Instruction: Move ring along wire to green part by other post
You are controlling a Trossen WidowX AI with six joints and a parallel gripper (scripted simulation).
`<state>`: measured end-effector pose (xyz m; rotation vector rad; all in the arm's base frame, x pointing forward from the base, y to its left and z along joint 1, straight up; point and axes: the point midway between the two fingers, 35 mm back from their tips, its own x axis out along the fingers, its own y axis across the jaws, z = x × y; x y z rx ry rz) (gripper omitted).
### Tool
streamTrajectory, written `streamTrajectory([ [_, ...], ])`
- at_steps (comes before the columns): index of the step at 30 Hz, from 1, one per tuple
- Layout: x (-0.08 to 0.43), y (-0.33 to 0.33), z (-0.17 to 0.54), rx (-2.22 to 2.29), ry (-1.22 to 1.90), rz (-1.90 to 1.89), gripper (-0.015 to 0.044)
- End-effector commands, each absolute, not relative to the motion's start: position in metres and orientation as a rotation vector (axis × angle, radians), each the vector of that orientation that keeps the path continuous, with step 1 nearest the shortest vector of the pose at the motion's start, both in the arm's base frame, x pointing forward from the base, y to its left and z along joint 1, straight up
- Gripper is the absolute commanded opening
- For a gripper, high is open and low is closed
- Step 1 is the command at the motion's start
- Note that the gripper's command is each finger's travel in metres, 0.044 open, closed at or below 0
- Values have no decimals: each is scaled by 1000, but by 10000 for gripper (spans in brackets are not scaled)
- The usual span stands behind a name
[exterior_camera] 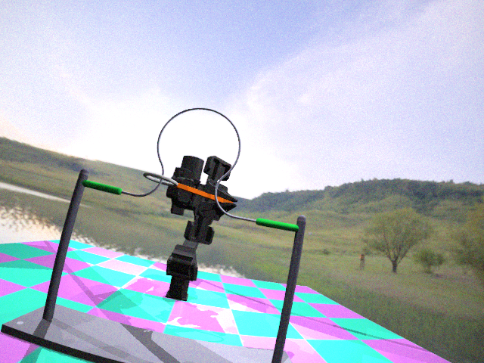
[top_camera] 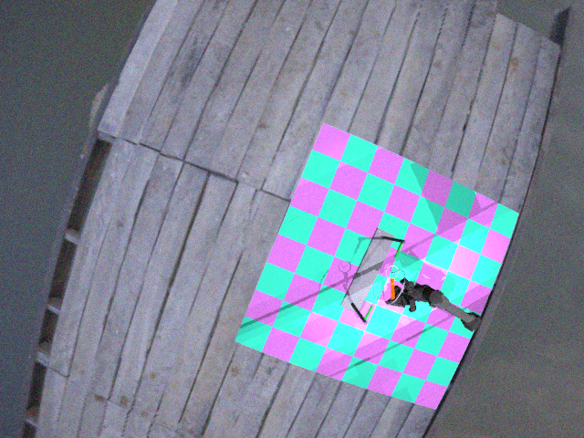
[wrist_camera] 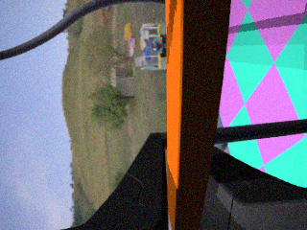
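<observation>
One black claw (exterior_camera: 203, 195) pinching flat orange handle (exterior_camera: 203, 193), thin round ring (exterior_camera: 158, 179) around curved grey wire (exterior_camera: 197, 111), smooth checkered mat (exterior_camera: 128, 273) near table's right edge.

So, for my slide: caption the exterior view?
Black gripper clamps the orange handle, silvery ring encircling thin grey wire.
</observation>
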<state>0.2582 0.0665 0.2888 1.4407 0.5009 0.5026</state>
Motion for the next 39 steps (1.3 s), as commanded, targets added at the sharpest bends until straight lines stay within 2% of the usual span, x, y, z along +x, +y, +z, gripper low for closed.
streamTrajectory([
  [1, 257, 67, 305, 1524, 483, 541, -150],
  [26, 264, 50, 378, 1954, 342, 615, -150],
  [39, 265, 43, 389, 1961, 346, 597, -150],
])
